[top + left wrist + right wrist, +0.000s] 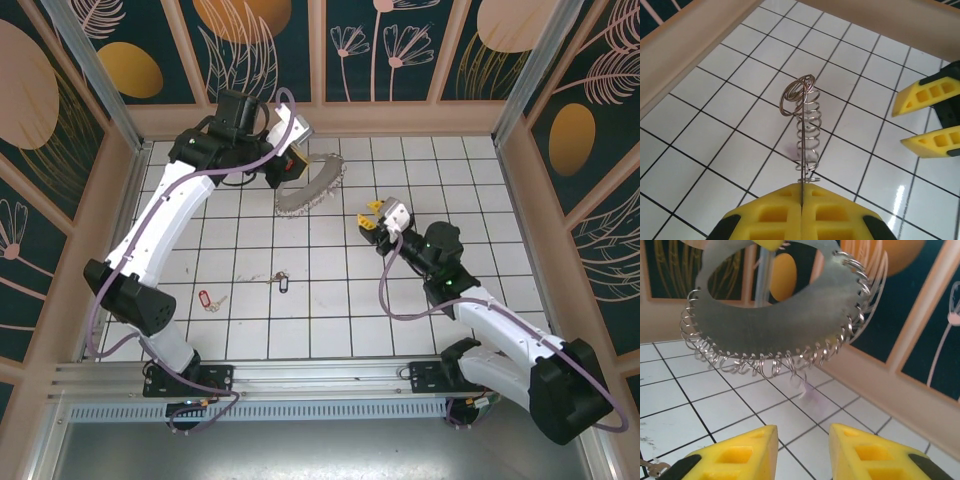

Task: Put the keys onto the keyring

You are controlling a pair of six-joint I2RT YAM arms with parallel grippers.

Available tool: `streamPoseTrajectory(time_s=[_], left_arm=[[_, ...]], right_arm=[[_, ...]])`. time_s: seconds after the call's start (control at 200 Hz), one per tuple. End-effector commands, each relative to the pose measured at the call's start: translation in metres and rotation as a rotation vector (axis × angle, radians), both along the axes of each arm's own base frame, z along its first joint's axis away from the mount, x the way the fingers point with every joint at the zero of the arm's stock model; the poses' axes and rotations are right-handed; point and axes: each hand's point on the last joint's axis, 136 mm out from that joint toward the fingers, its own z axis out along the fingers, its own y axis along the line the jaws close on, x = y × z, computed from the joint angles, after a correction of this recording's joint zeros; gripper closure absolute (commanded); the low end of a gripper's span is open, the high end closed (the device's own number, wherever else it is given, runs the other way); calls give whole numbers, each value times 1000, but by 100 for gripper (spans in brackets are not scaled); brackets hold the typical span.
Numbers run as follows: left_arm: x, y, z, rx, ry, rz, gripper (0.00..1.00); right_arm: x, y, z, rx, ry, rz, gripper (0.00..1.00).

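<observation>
Left claw (801,191): clenched on the edge of the keyring (775,325), a large pale-grey flat loop fringed with small wire rings. It holds the loop clear of the white tiled surface (450,170) at the far left-centre.

Right claw (802,440): released, jaws apart, nothing between them. It is just beside the keyring, facing its fringe.

Keys: one with a pale purple tag hangs from the keyring. The thin metal key with the dark blue oval tag (282,284) and the one with the red oval tag (207,299) lie flat near the front, well apart from the keyring.

Assessment: a key must be fetched first, and the blue-tagged one is nearer the right claw. Recommend gripping it by the tag so that the metal end is free to meet a wire ring, with the loop's fringe turned toward it.

Obstructions: the left arm's forearm (165,225) and purple cable (215,172) pass to the left of the red-tagged key. The right arm's own cable (385,300) loops near its path.
</observation>
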Motion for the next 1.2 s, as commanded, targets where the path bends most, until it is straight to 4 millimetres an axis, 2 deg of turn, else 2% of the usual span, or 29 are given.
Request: streamPoseTrajectory(time_s=[0.0, 0.1, 0.435, 0.781, 1.196], left_arm=[[-27, 1, 39, -45, -70, -82, 100], [-35, 5, 46, -49, -98, -96, 100], [-52, 7, 49, -78, -105, -132, 100], [-63, 8, 47, -83, -82, -157, 100], [-56, 10, 24, 33, -2, -127, 100]], right_arm=[[-17, 16, 17, -19, -148, 61, 68], [-23, 25, 20, -19, -191, 63, 70], [-38, 60, 31, 6, -245, 129, 74], [-27, 74, 38, 107, -239, 128, 79], [-17, 80, 10, 112, -154, 118, 80]])
